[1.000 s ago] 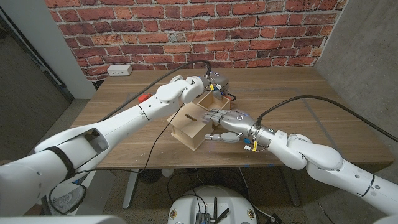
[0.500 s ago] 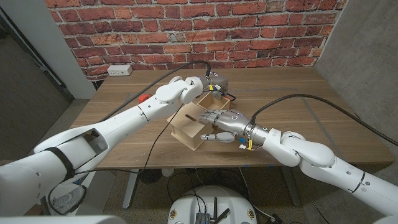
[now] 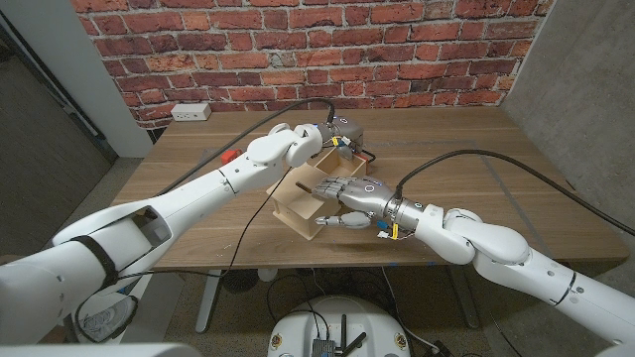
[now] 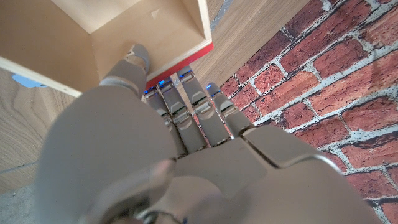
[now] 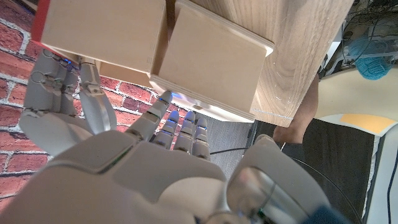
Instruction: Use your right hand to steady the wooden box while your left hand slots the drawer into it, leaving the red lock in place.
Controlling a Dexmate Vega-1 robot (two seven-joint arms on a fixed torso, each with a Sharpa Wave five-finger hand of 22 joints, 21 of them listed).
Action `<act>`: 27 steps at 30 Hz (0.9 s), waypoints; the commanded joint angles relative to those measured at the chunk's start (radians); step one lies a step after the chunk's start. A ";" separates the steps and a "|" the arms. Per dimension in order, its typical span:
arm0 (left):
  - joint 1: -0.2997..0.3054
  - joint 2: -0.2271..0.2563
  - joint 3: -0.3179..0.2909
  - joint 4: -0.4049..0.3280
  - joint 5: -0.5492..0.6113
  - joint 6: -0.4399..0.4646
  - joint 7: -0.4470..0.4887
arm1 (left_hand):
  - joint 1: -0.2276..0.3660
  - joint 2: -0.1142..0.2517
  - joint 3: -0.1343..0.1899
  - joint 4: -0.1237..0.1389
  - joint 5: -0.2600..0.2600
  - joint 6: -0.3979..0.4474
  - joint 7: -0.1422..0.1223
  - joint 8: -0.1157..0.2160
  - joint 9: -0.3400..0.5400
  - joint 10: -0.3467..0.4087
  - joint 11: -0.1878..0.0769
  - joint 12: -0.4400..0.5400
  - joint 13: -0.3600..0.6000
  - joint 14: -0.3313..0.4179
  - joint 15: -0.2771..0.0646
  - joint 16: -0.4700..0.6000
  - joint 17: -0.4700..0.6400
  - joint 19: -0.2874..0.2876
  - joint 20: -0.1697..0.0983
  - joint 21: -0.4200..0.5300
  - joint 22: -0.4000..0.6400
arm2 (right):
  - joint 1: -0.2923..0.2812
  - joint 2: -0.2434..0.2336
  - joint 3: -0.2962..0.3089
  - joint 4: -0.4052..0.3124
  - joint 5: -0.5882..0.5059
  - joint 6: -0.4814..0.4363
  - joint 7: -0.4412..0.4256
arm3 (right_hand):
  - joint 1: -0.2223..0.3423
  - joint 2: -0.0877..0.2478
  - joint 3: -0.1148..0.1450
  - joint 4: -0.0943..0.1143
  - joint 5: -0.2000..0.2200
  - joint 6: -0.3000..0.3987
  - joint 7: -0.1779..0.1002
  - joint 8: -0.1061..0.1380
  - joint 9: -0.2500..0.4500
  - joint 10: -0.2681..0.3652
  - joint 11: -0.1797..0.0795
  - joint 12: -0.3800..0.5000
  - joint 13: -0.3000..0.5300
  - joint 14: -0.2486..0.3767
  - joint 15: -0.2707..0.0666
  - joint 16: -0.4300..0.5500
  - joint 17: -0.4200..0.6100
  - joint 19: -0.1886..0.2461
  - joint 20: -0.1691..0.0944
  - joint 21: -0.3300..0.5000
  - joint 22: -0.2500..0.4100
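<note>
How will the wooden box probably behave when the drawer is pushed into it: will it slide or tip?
The wooden box looks like thin light plywood, so it is probably stiff but light. On the smooth table it may well slide under a push. The right hand rests on it, which should limit sliding; its flat base makes tipping unlikely.

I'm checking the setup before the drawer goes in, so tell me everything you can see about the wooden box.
The wooden box is pale, plywood-looking, with a dark slot in its top panel. It sits tilted near the table's front edge. The right robot hand rests on its top and right side. The drawer, held by the left robot hand, meets its far end.
</note>
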 commanded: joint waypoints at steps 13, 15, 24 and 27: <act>0.016 0.017 -0.012 -0.018 0.000 0.003 -0.003 | 0.047 0.052 -0.003 0.001 0.005 0.031 0.018 0.008 0.016 0.007 -0.001 -0.001 0.005 0.027 -0.067 0.005 0.005 -0.005 -0.151 -0.004 0.002 | 0.009 0.010 -0.019 -0.010 0.015 -0.023 0.074 | 0.006 0.009 -0.001 0.006 0.007 0.008 -0.001 0.006 0.006 0.008 0.001 0.004 0.006 0.012 0.001 0.007 0.002 0.007 -0.002 0.003 0.006; 0.017 0.018 -0.013 -0.020 -0.001 0.004 -0.008 | 0.047 0.052 -0.004 0.001 0.005 0.030 0.019 0.008 0.016 0.006 -0.001 -0.001 0.005 0.027 -0.067 0.005 0.005 -0.005 -0.151 -0.004 0.002 | 0.008 0.009 -0.019 -0.015 0.016 -0.029 0.086 | 0.006 0.009 -0.001 0.006 0.007 0.008 -0.001 0.006 0.006 0.008 0.001 0.004 0.006 0.012 0.001 0.007 0.002 0.007 -0.002 0.003 0.006; 0.016 0.021 -0.017 -0.020 -0.001 0.013 -0.024 | 0.047 0.052 -0.005 0.002 0.005 0.031 0.020 0.008 0.016 0.007 -0.001 -0.001 0.005 0.027 -0.067 0.004 0.005 -0.005 -0.150 -0.003 0.002 | 0.008 0.008 -0.023 -0.021 0.011 -0.034 0.094 | 0.006 0.009 -0.001 0.006 0.007 0.008 -0.001 0.006 0.006 0.008 0.001 0.004 0.006 0.012 0.001 0.007 0.002 0.007 -0.002 0.003 0.006; 0.016 0.023 -0.018 -0.022 -0.002 0.014 -0.029 | 0.047 0.052 -0.005 0.002 0.005 0.031 0.019 0.008 0.016 0.009 -0.001 0.000 0.005 0.027 -0.067 0.005 0.005 -0.004 -0.150 -0.003 0.002 | 0.007 0.008 -0.023 -0.023 0.013 -0.039 0.100 | 0.006 0.009 -0.001 0.006 0.007 0.008 -0.001 0.006 0.006 0.008 0.001 0.004 0.006 0.012 0.001 0.007 0.002 0.007 -0.002 0.003 0.006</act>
